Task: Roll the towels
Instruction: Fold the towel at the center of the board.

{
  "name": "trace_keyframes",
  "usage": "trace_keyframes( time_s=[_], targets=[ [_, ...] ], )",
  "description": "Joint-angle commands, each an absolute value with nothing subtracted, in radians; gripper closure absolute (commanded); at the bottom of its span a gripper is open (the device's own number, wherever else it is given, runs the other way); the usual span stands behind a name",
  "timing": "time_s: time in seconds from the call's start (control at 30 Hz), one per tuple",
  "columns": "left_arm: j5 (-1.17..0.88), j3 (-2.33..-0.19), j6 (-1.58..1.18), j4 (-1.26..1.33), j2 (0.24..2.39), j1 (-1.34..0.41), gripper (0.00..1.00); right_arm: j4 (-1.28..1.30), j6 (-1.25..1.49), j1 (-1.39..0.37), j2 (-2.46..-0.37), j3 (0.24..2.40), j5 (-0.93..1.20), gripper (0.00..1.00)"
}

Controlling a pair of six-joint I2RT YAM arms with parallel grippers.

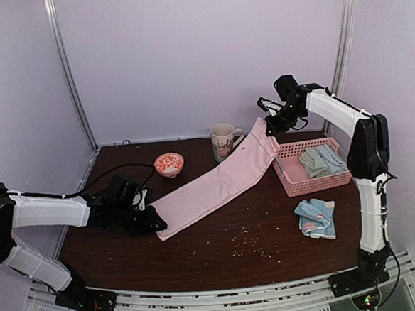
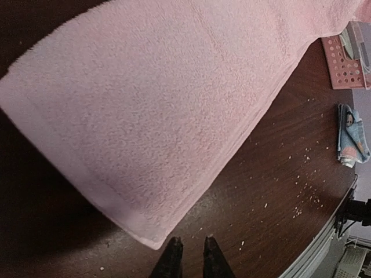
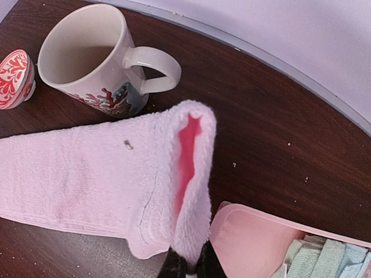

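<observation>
Right end effector (image 3: pixel 188 263) clamped on pink towel (image 1: pixel 223 179), raised end. Left end effector (image 2: pixel 192 260) near-closed, empty. Cloth looks light and limp: pinch the corner just ahead-left of it.

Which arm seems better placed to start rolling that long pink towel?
Left. The left fingers sit at the pink towel's corner lying flat on the table; the right fingers are busy pinching its far end up off the table.
</observation>
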State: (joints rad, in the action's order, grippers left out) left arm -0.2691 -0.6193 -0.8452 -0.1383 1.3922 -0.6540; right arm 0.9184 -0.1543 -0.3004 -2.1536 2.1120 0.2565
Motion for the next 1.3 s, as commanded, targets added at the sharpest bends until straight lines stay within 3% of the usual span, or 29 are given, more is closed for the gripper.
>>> trace_keyframes(
  time_s=[0.0, 0.17, 0.7, 1.0, 1.27],
  targets=[
    [-0.173, -0.669, -0.831, -0.146, 1.33, -0.651, 0.85, 0.939, -0.197, -0.311, -2.141, 2.167, 0.313, 0.99],
    [-0.126, -0.71, -0.788, -0.26, 1.338, -0.609, 0.82, 0.994, -0.204, -0.403, -2.141, 2.142, 0.408, 1.0],
    [-0.182, -0.625, -0.783, -0.245, 1.381, -0.55, 0.8, 1.007, -0.124, -0.731, -2.317, 2.251, 0.508, 1.0],
    [-0.229, -0.552, -0.815, -0.17, 1.41, -0.531, 0.8, 0.897, 0.019, -0.905, -2.432, 2.299, 0.47, 1.0],
    [-0.268, -0.476, -0.866, -0.042, 1.413, -0.529, 0.8, 0.725, 0.188, -0.928, -2.513, 2.321, 0.41, 1.0]
  ],
)
